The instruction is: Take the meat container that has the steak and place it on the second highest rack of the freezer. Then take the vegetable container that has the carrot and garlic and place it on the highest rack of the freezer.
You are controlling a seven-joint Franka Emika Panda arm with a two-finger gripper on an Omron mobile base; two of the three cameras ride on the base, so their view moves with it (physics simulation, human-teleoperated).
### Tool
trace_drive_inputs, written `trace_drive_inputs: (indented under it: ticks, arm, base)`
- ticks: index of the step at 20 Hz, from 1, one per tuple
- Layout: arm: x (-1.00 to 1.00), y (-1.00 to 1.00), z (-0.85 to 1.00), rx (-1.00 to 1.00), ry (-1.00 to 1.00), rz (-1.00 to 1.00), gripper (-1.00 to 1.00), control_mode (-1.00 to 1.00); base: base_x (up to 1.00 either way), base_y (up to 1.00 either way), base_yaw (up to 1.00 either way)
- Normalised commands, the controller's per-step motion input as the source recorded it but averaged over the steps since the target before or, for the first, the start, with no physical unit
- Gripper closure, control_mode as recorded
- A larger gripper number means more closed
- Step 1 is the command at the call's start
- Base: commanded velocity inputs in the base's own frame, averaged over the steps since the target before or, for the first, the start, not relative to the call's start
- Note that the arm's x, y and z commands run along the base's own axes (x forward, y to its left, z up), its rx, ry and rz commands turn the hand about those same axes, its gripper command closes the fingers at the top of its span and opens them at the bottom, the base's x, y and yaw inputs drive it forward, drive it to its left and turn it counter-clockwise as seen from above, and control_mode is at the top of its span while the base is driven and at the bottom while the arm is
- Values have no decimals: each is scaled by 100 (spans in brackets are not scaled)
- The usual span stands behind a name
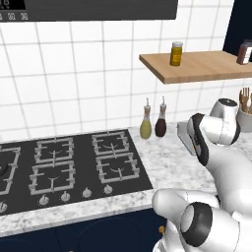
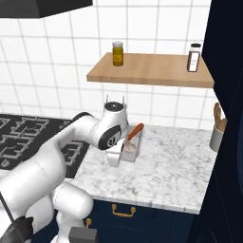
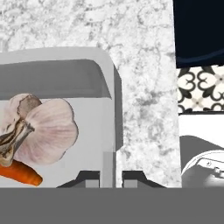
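Observation:
The vegetable container is a light-grey tray holding a garlic bulb and the carrot. My gripper is shut on the tray's side wall, one fingertip inside and the other outside. From the right base, the tray sits low over the marble counter beside my hand, with the carrot sticking up out of it. Whether the tray touches the counter I cannot tell. A grey edge of the tray shows behind my arm. The meat container, the steak and the freezer are out of view.
A wooden shelf with a yellow jar and a brown jar hangs above the counter. Two bottles stand by the black hob. A utensil holder stands beside a tall dark panel at the right.

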Motion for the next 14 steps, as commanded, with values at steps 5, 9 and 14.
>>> trace_drive_inputs:
  ticks: [5,9,14]
  arm:
    - [0,82,58,0,0,0,100,-100]
    - [-18,60,58,2,0,0,100,-100]
    - [-30,41,48,2,0,1,100,-100]
  base:
    - [0,0,0]
    - [0,0,0]
    - [0,0,0]
